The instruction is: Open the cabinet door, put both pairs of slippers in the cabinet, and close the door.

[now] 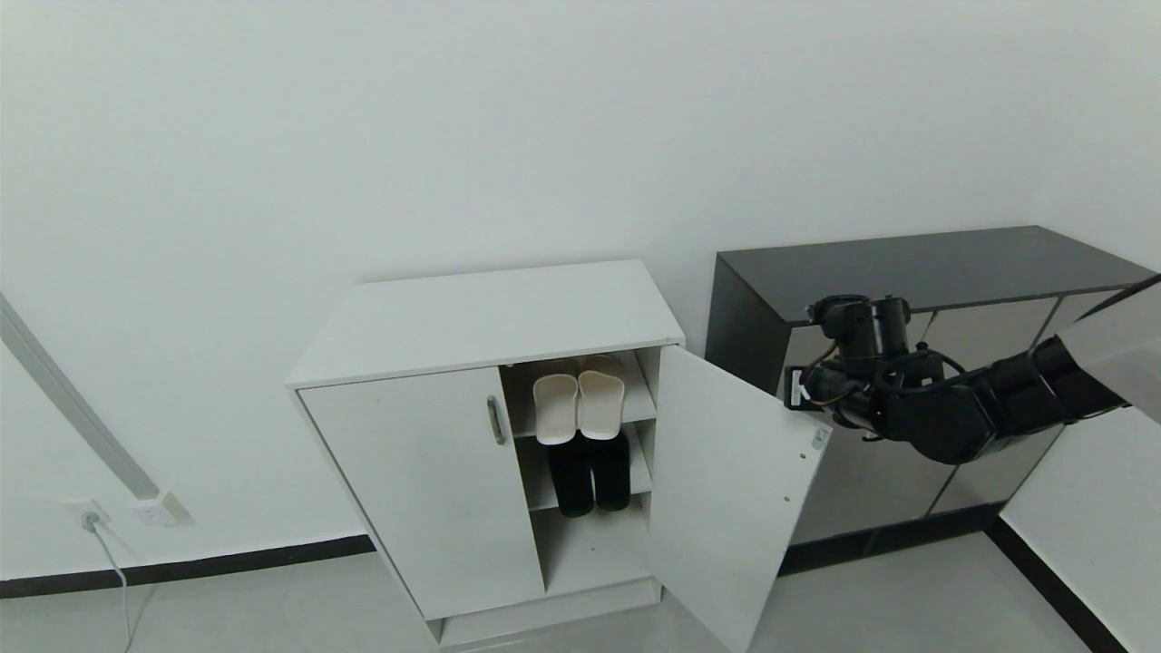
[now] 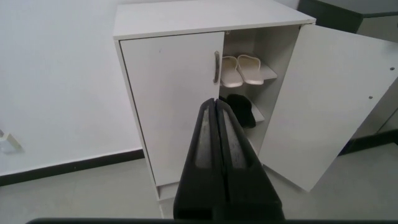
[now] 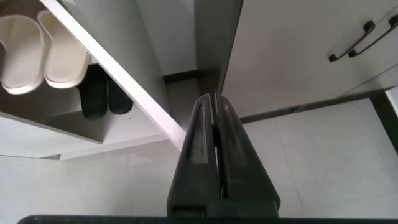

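Note:
The white cabinet [image 1: 490, 317] stands against the wall with its left door [image 1: 426, 490] shut and its right door [image 1: 726, 481] swung open. A white pair of slippers [image 1: 578, 405] lies on the upper shelf, and a black pair [image 1: 590, 473] on the shelf below. My right gripper [image 1: 800, 388] is shut and empty, right at the open door's top outer edge [image 3: 143, 93]. In the left wrist view my left gripper [image 2: 216, 101] is shut and empty, held some way in front of the cabinet, facing the shut door's handle [image 2: 217, 66].
A dark grey sideboard [image 1: 925, 263] stands just right of the cabinet, behind the open door and my right arm. A wall socket with a cable [image 1: 89, 520] is low on the left wall. Pale floor [image 1: 907, 599] lies open in front.

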